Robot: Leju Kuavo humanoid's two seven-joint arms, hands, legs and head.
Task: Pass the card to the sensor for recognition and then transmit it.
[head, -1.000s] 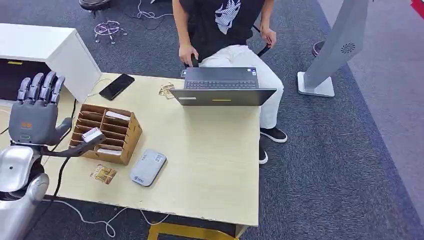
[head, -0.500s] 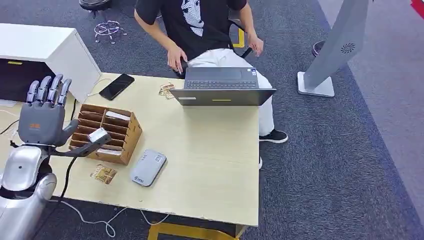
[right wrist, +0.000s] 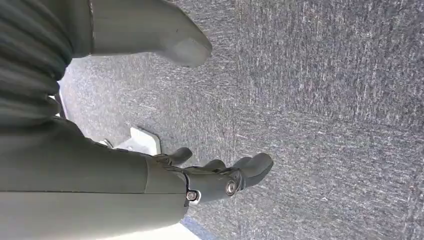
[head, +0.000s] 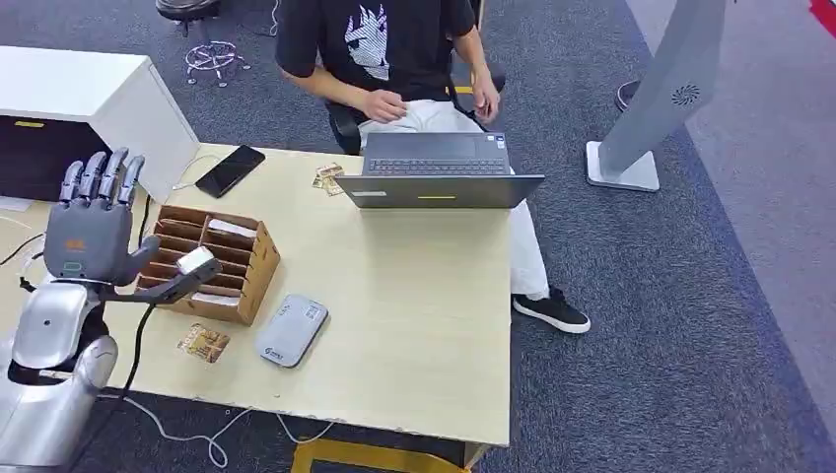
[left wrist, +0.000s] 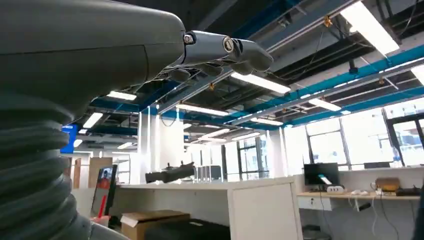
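Laptop (head: 439, 169), phone (head: 230, 170) on table (head: 424, 296); person (head: 394, 49) sits behind

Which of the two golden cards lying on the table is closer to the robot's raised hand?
The golden card at the near edge, between the cardboard organizer and the grey sensor. The other card lies far off beside the laptop.
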